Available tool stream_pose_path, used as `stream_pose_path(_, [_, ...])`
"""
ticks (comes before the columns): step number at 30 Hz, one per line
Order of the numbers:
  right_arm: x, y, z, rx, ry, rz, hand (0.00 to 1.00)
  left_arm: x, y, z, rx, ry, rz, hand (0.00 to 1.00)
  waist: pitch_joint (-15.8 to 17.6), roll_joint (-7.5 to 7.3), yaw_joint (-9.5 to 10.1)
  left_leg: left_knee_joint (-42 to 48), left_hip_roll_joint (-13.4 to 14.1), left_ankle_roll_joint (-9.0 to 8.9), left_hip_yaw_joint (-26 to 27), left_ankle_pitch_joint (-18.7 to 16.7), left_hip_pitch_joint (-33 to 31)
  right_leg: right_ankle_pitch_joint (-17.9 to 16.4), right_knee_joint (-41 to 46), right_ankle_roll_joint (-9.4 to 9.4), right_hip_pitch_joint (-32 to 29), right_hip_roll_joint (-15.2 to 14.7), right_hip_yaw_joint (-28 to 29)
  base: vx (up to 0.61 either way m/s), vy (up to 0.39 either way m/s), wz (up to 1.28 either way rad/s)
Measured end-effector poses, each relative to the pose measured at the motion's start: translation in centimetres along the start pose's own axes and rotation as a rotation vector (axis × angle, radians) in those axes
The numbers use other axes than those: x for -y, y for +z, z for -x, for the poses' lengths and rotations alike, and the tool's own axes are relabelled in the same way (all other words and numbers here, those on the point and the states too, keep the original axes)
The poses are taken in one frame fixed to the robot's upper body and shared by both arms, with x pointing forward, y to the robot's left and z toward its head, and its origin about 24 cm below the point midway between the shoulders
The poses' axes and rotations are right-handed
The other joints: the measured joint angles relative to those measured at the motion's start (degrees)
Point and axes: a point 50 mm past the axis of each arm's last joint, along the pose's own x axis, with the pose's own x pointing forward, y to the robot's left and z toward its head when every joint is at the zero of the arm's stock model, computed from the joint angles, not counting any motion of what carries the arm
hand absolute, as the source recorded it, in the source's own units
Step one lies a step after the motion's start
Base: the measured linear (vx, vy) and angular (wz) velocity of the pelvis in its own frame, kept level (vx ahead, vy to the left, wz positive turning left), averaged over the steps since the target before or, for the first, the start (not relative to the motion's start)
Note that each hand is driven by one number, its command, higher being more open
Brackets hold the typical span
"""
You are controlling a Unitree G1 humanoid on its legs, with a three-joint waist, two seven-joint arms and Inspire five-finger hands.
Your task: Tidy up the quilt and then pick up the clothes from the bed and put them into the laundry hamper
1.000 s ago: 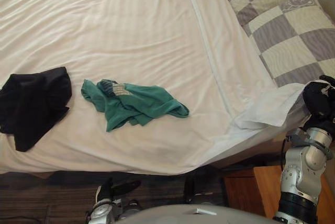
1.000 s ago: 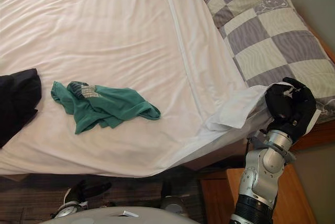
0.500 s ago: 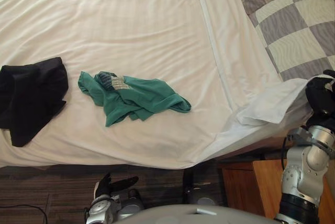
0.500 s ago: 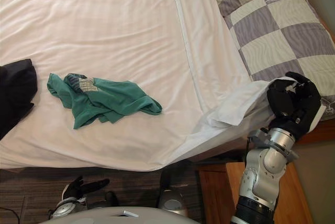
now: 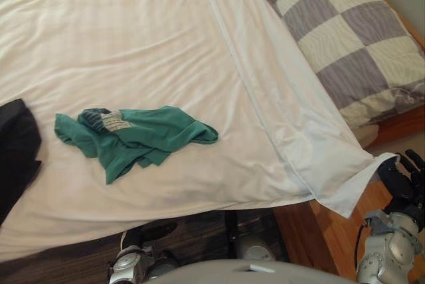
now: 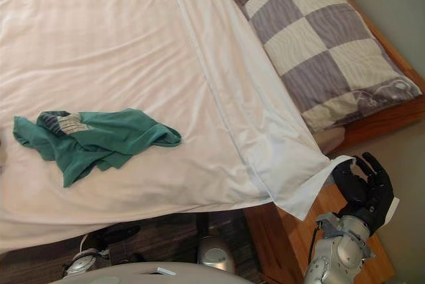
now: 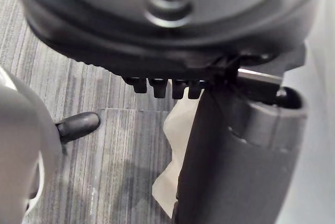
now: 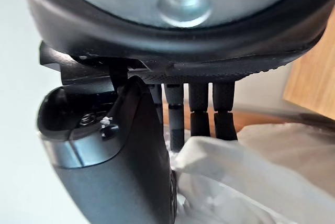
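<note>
The white quilt (image 5: 166, 45) lies smooth over the bed, and its corner (image 6: 312, 188) is pulled out past the bed's near right edge. My right hand (image 6: 365, 188) is at that corner with its fingers (image 8: 199, 103) closed, holding it. White cloth (image 8: 251, 177) shows past them in the right wrist view. A crumpled green garment (image 5: 133, 138) rests on the quilt near the front edge. A black garment (image 5: 13, 158) lies at the far left. My left hand (image 5: 149, 232) hangs low in front of the bed, its fingers (image 7: 162, 87) relaxed and empty.
A grey and cream checked pillow (image 5: 345, 38) lies at the head of the bed on the right. The wooden bed frame (image 6: 392, 115) runs under it, with a wooden surface (image 5: 332, 231) below the quilt corner. Dark striped carpet (image 7: 104, 166) covers the floor.
My right hand has stayed closed, kept hold of the quilt corner and dropped lower. The corner is now pulled out past the bed edge to my right hand. The camera has shifted right.
</note>
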Motion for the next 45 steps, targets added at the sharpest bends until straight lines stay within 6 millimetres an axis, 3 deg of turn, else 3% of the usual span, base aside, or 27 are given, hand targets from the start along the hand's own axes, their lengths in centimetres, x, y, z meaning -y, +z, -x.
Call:
stream_pose_path(7, [5.6,1.2,-1.6,-0.045,-0.028,0.181,1.0,-1.4,-0.9,0.2,-0.036,0.023,-0.017,1.0,-0.3,-0.34,-2.48,2.3,1.2,-0.93,2.7,-1.4,1.2,0.0,1.5,0.0,-0.4,0.9,1.9,-0.05,-0.035,-0.22])
stream_pose_path(15, [11.2,6.0,-4.5,-0.047,-0.036,0.523,1.0,-3.3,-3.0,1.0,-0.097,0.028,-0.041,1.0,-4.3,-0.46,-4.74,3.0,1.4,-1.42,4.1,-2.0,1.7,0.0,2.2,0.03,-1.1,1.6,3.4,-0.1,-0.047,-0.13])
stream_pose_path(20, [11.0,8.0,-5.3,0.005,-0.029,0.587,1.0,-3.8,-4.0,1.5,-0.123,0.03,-0.044,1.0,-6.7,-0.57,-5.99,4.5,1.8,-1.44,4.2,-2.5,1.2,-0.1,2.1,0.03,-1.1,1.4,3.7,-0.14,-0.059,-0.07])
stream_pose_path(21, [10.4,8.2,-5.4,0.026,-0.007,0.582,1.0,-3.8,-4.1,1.5,-0.126,0.028,-0.043,1.0,-6.9,-0.47,-6.13,4.7,1.9,-1.45,4.3,-2.6,1.2,-0.1,2.1,0.01,-1.1,1.4,3.8,-0.13,-0.057,-0.07])
stream_pose_path(22, [9.4,8.7,-5.4,0.057,0.027,0.584,0.0,-3.6,-4.1,1.5,-0.126,0.025,-0.04,1.0,-7.0,-0.38,-6.22,4.7,1.8,-1.45,4.3,-2.6,1.2,-0.2,1.9,-0.1,-1.2,1.4,4.0,-0.16,-0.068,-0.08])
stream_pose_path(27, [4.2,9.8,-5.3,0.218,0.167,0.464,0.0,-2.5,-4.5,1.6,-0.13,0.004,-0.022,1.0,-7.6,0.49,-5.99,2.4,1.0,-1.46,2.9,-1.7,0.5,-0.4,1.6,-0.01,-1.8,1.1,3.2,-0.07,-0.05,0.09])
stream_pose_path(34, [-2.8,7.0,-4.9,0.277,0.196,-0.027,0.0,-1.1,-3.6,1.1,-0.101,-0.016,-0.017,1.0,-7.6,0.62,-1.43,-0.6,0.8,-0.7,-3.2,1.7,-1.5,0.1,0.8,-0.09,-1.0,0.3,-2.6,0.01,-0.042,0.47])
stream_pose_path(35, [-5.2,6.7,-4.8,0.279,0.221,-0.141,0.0,-0.6,-3.3,1.0,-0.092,-0.022,-0.015,1.0,-7.1,0.95,-0.35,-0.5,0.5,-0.49,-4.5,1.8,-2.0,0.1,0.7,-0.09,-0.8,-0.2,-3.8,-0.01,0.004,0.37])
stream_pose_path(38, [-9.9,7.3,-4.6,0.292,0.283,-0.374,0.0,0.6,-1.9,0.5,-0.056,-0.042,-0.032,1.0,-4.6,2.06,1.89,-0.4,-0.6,0.15,-7.1,2.2,-3.1,0.2,0.7,0.11,-0.5,-1.4,-5.4,-0.05,0.024,0.44])
stream_pose_path(41, [-13.2,8.6,-4.6,0.299,0.303,-0.58,0.0,1.1,-0.8,0.2,-0.021,-0.033,-0.039,1.0,-2.0,3.09,4.11,-0.3,-1.8,1.01,-9.7,2.7,-5.4,0.5,0.3,0.47,-1.1,-3.0,-7.3,-0.06,0.019,0.47])
stream_pose_path(45, [-15.5,10.2,-5.0,0.315,0.299,-0.761,0.0,1.3,0.1,0.0,0.011,-0.02,-0.03,1.0,1.4,4.62,5.21,0.0,-3.1,1.93,-11.9,3.3,-8.3,1.3,0.0,1.1,-2.5,-4.6,-8.4,-0.06,0.026,0.33])
